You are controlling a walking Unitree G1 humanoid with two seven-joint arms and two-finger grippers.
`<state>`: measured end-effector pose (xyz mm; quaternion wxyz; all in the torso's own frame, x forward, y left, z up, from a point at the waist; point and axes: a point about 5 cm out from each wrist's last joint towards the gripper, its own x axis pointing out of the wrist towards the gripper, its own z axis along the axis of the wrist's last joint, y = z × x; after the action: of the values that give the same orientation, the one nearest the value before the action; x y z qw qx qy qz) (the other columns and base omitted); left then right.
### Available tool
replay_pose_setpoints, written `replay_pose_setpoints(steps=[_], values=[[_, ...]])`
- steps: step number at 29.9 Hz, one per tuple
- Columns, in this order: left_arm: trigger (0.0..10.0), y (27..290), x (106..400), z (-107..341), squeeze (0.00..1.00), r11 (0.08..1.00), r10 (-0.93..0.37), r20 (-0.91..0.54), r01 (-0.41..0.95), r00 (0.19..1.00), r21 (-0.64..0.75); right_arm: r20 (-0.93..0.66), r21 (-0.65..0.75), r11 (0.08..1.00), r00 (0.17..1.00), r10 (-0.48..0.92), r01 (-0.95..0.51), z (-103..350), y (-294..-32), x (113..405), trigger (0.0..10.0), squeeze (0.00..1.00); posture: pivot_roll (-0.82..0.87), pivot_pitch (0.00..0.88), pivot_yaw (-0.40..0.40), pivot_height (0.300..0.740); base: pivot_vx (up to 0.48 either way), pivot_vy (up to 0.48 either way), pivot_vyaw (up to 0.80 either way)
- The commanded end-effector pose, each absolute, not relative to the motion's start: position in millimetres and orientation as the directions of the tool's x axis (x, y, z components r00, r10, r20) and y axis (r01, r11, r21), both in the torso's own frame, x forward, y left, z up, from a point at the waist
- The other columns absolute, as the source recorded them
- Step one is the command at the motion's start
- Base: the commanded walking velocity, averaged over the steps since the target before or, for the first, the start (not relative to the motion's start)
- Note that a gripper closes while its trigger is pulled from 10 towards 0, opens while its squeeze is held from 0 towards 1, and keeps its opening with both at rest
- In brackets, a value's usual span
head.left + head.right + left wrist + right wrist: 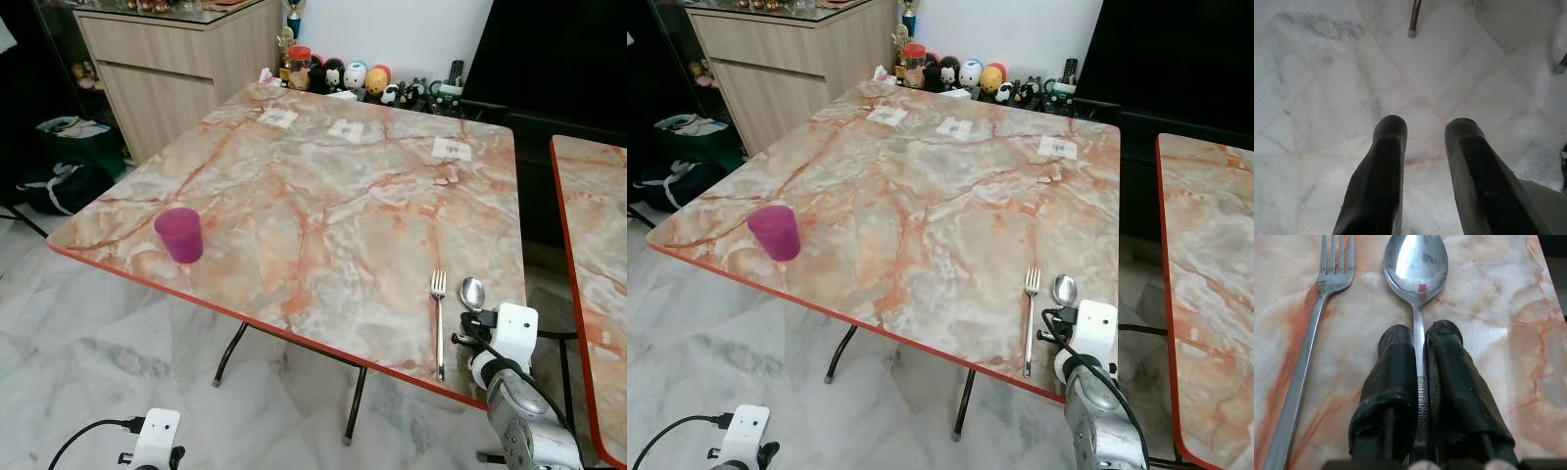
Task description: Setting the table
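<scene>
A silver fork [439, 318] lies on the marble table [323, 196] near its front right edge, tines pointing away from me. Right beside it lies a silver spoon [1416, 269], bowl up, its handle running between the black fingers [1396, 382] of my right gripper [1420, 338], which is shut on the handle over the tabletop. A purple cup [179, 235] stands upright near the table's front left edge. My left gripper [1425, 129] hangs low over the floor, open and holding nothing.
Three white paper squares [345, 128] lie along the far side of the table. Small figurines and jars [343, 76] line the wall behind it. A wooden cabinet [167, 69] stands at the back left. A second marble table [598, 255] stands to the right.
</scene>
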<state>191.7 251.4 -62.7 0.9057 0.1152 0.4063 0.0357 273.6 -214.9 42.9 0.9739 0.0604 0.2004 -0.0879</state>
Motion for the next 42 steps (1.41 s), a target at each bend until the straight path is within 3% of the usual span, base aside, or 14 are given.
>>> replay_pose_setpoints(steps=[1,7,14,15,17,18,25,29,35,38,42], values=[[10.0,254,188,-65,0.00,0.970,0.160,-0.742,0.035,0.651,0.240,-0.447,0.088,0.979,0.886,-0.124,0.181,33,-209,270,0.0,0.00,0.10,0.000,-0.043,0.740,0.000,0.000,0.00],[10.0,252,189,-64,0.00,0.970,0.157,-0.741,0.038,0.653,0.239,-0.424,0.073,0.978,0.894,-0.145,0.193,35,-210,271,0.0,0.00,0.10,0.000,-0.043,0.740,0.000,0.000,0.00],[10.0,251,187,-65,0.00,0.970,0.159,-0.743,0.037,0.650,0.240,-0.176,0.122,0.959,0.957,-0.231,0.254,65,-209,277,0.0,0.00,0.10,0.000,-0.044,0.740,0.000,0.000,0.00],[10.0,251,187,-66,0.00,0.970,0.158,-0.745,0.037,0.649,0.239,-0.134,0.118,0.959,0.961,-0.241,0.257,70,-209,277,2.9,0.00,0.10,0.000,-0.044,0.740,0.000,0.000,0.00],[10.0,251,186,-66,0.00,0.970,0.158,-0.745,0.037,0.648,0.238,-0.104,0.110,0.962,0.966,-0.239,0.250,74,-208,277,2.9,0.00,0.10,0.000,-0.044,0.740,0.000,0.000,0.00],[10.0,250,186,-66,0.00,0.971,0.157,-0.746,0.038,0.648,0.238,-0.084,0.114,0.961,0.967,-0.242,0.251,77,-207,277,10.0,0.00,0.10,0.000,-0.042,0.740,0.000,0.000,0.00],[10.0,246,187,-68,0.00,0.973,0.165,-0.751,0.019,0.640,0.230,0.048,0.008,0.987,0.986,-0.159,0.159,93,-199,284,10.0,0.00,0.09,0.031,-0.049,0.740,0.000,0.000,0.00],[10.0,248,187,-67,0.00,0.973,0.183,-0.743,-0.010,0.644,0.230,0.115,-0.083,0.986,0.984,-0.136,0.146,116,-213,295,10.0,0.00,0.08,0.005,-0.064,0.740,0.000,0.000,0.00],[10.0,244,177,-73,0.00,0.973,0.176,-0.759,0.003,0.627,0.229,0.161,-0.182,0.977,0.984,-0.077,0.107,129,-225,283,10.0,0.00,0.07,0.000,-0.073,0.740,0.000,0.000,0.00],[10.0,248,176,-72,0.00,0.971,0.185,-0.754,-0.001,0.630,0.238,0.160,-0.135,0.977,0.977,-0.143,0.166,126,-236,275,10.0,0.00,0.06,0.000,-0.069,0.740,0.000,0.000,0.00],[10.0,254,175,-71,0.00,0.968,0.200,-0.752,-0.007,0.628,0.252,0.143,-0.053,0.975,0.968,-0.205,0.214,118,-232,268,10.0,0.00,0.07,0.000,-0.052,0.740,0.000,0.000,0.00]])
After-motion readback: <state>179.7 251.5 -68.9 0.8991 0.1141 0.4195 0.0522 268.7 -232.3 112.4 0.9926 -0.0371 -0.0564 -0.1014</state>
